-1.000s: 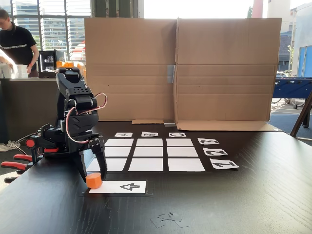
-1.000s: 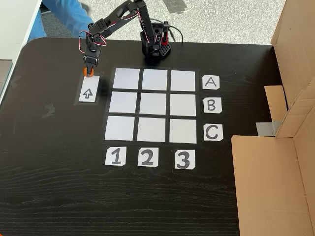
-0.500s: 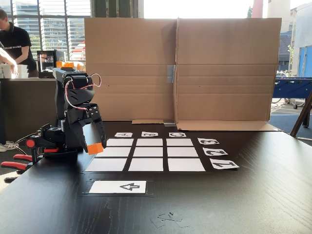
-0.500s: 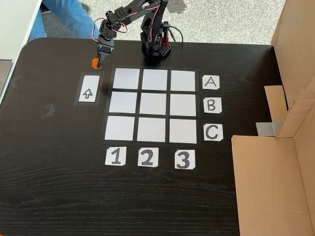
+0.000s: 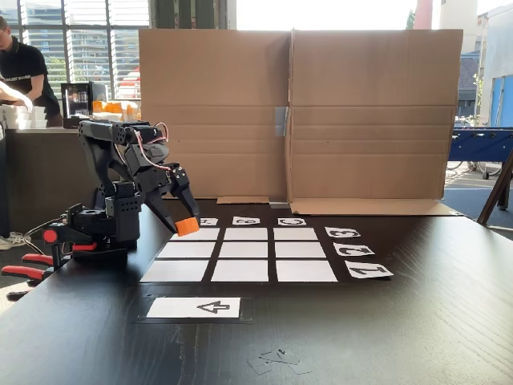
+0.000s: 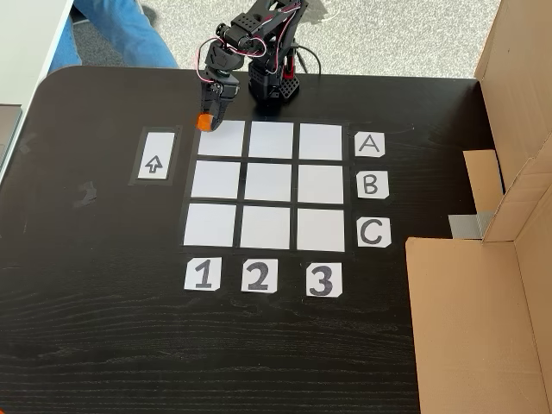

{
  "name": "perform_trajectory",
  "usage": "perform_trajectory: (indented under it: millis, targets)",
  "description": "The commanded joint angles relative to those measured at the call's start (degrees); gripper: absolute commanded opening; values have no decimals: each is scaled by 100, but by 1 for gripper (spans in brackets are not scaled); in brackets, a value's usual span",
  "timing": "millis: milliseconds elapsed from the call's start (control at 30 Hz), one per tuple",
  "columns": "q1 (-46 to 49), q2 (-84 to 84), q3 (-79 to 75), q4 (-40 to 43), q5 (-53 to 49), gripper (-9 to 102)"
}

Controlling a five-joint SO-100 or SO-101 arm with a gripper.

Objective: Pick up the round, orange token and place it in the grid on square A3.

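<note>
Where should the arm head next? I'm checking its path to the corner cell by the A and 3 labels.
Probably sideways along the A row. The gripper holds the orange token raised over the grid's column-1 corner, while square A3 lies two cells away beside the A label, still bare. It should carry the token there before lowering.

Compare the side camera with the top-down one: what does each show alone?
Side fixed view alone: the small orange cylinder token hangs clear above the black table, and a person stands behind.

Top-down fixed view alone: upright A-B-C and 1-2-3 labels, the token by the A1 corner.

Both: pincer shut on the token, white nine-cell grid, arrow card.
</note>
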Motion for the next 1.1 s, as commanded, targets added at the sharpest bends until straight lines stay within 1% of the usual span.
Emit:
perform_trajectory:
  millis: [0,133,233,333,633,767,967,1067]
  targets:
    - [-615,589,44,378,18,-1]
    - [-1608,1002,97,896,229,-1]
    - [-2364,1195,141,1134,527,-1]
    - [-2856,1230,167,1345,598,-1]
    - [-3920,1529,475,1521,598,-1]
    - [-4588,1573,659,1529,782,-1]
    - [-5432,1793,1107,1441,949,-1]
    - [-5625,1793,1292,1274,976,-1]
